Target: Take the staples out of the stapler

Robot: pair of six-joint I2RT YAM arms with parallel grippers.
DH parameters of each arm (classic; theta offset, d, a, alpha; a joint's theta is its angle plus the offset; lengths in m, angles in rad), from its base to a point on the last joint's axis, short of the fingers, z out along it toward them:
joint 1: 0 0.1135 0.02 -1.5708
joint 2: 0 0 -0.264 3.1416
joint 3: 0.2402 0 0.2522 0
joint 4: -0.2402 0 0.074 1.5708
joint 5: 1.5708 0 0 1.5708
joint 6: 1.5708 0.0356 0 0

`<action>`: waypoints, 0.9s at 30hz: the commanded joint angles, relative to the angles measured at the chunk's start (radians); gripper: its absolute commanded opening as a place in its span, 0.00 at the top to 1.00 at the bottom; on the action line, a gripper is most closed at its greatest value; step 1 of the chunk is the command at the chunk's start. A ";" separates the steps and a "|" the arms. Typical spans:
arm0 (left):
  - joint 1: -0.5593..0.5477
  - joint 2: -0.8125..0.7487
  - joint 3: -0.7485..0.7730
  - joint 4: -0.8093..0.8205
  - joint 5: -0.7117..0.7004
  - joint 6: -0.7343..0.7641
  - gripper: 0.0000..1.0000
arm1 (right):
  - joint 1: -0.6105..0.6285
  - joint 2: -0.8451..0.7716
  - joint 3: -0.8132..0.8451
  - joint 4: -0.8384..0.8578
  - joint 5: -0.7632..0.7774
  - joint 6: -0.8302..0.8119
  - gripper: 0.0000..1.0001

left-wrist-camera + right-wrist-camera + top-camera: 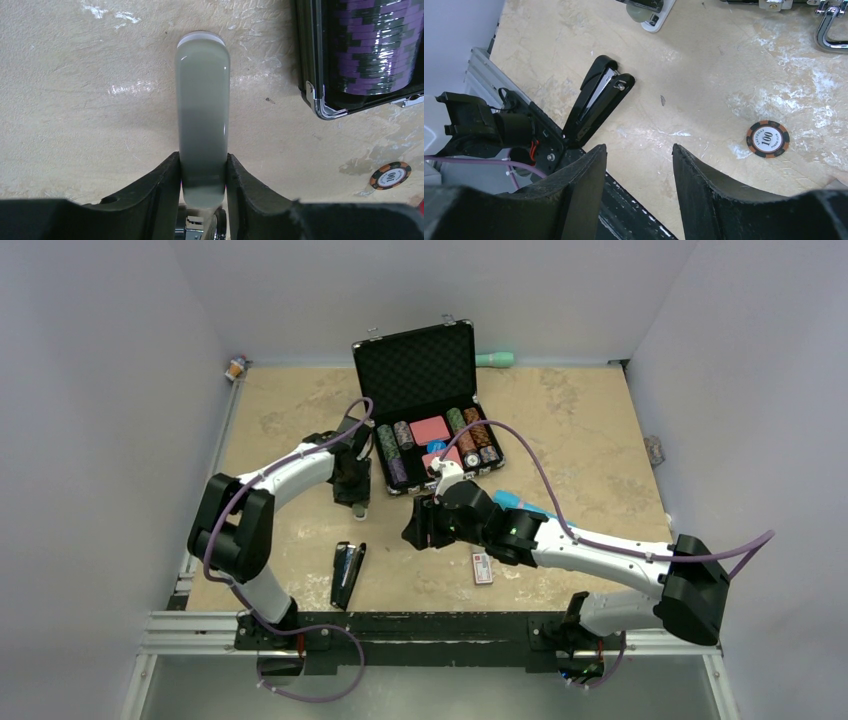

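The black stapler [347, 575] lies near the table's front edge, hinged open in a narrow V with its silvery inner rail showing; it also shows in the right wrist view [596, 102]. My right gripper [415, 525] is open and empty [639, 147], hovering over bare table to the right of the stapler and apart from it. My left gripper [357, 498] is farther back, beside the chip case, shut on a long grey rounded object [202, 110] that points away over the table. No loose staples show.
An open black case [430, 390] with poker chips and cards stands at the back middle; its corner shows in the left wrist view [320, 107]. A loose orange 100 chip [767, 139] lies on the table. A small red-and-white box [482, 567] lies under the right arm.
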 commanded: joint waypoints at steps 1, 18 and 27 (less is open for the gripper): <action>-0.006 0.010 0.008 0.038 0.017 0.023 0.66 | -0.004 -0.025 0.007 -0.010 0.016 -0.012 0.45; 0.004 -0.376 0.004 -0.043 0.217 0.060 1.00 | -0.005 -0.142 0.003 0.154 -0.083 -0.009 0.41; 0.072 -0.586 -0.001 -0.072 0.445 0.152 1.00 | -0.016 -0.150 0.046 0.235 -0.098 -0.141 0.26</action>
